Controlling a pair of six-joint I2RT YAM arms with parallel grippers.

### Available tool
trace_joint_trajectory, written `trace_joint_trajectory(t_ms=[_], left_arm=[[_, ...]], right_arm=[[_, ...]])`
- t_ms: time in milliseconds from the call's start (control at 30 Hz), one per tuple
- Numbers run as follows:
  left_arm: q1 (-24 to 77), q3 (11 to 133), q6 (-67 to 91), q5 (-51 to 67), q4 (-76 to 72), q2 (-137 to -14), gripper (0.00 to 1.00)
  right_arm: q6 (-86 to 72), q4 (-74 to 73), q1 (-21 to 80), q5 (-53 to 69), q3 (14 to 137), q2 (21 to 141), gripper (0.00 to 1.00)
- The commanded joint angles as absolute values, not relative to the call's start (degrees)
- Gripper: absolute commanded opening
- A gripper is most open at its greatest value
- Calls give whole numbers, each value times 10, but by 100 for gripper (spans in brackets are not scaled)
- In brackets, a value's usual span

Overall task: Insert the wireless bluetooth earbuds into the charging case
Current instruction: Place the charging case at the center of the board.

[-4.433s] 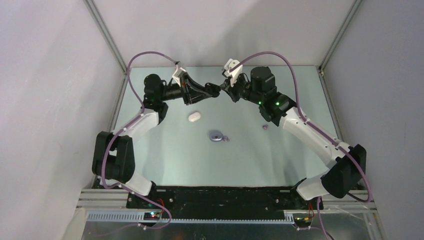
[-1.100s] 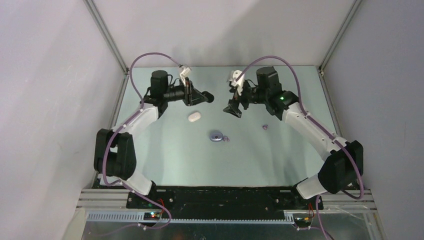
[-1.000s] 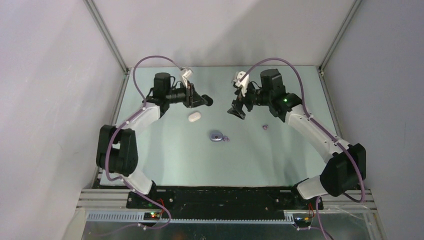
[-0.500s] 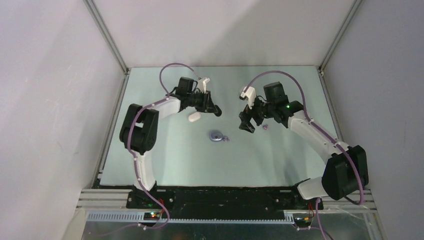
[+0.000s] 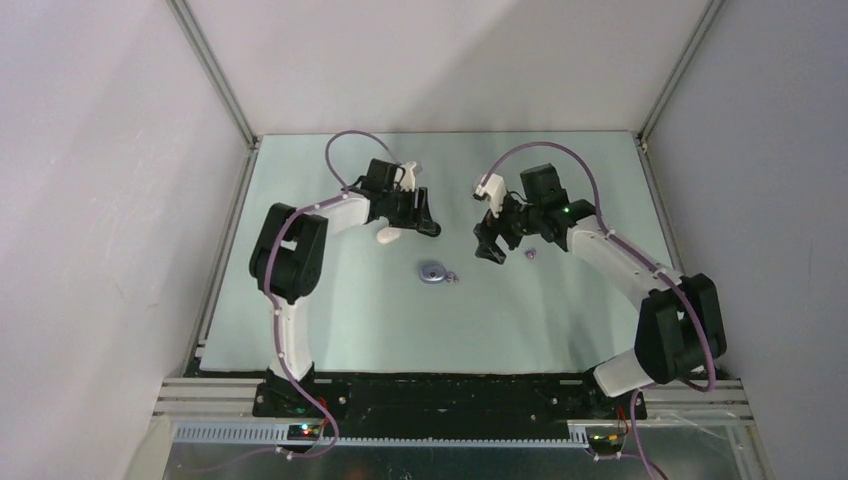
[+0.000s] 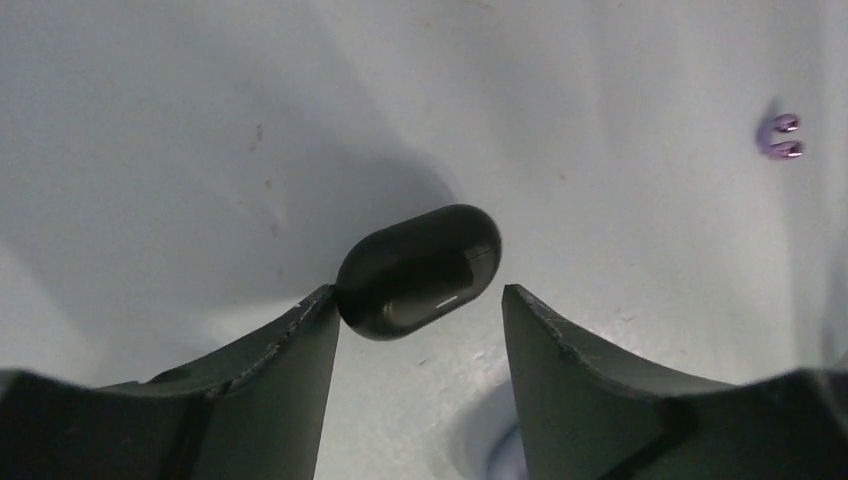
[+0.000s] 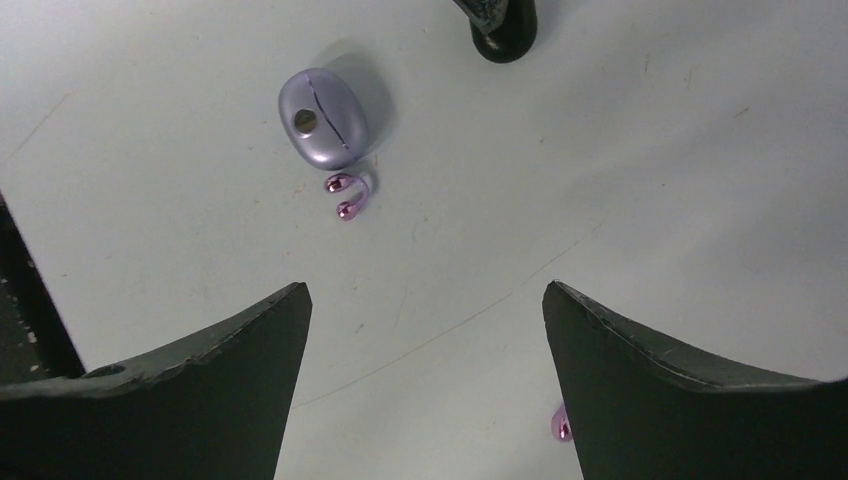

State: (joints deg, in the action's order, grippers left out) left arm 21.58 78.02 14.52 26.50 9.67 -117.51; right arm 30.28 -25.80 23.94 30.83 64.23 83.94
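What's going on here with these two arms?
The robot is meant to put earbuds into a charging case. The left fingers stand apart with a closed black case between their tips, not clamped. The right fingers are wide open and empty, near a lavender case with a loose lavender earbud beside it.

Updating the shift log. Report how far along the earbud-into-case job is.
Done: nothing seated yet. The lavender oval case is shut, one lavender hook-shaped earbud lies loose beside it, and a second earbud lies farther off. In hand: the left gripper stands open around a shut glossy black oval case, gripping nothing; the right gripper is open and empty. Left: open a case and seat the buds.
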Motion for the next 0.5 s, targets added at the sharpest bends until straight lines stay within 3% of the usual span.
trace_joint_trajectory(t_ms=[0,467], left_arm=[[213,783,107,207,131,-1101,68],[141,688,64,103,137,-773,73]], right_arm=[[346,-210,262,321,647,870,90],[577,-160,346,343,683,1006,89]])
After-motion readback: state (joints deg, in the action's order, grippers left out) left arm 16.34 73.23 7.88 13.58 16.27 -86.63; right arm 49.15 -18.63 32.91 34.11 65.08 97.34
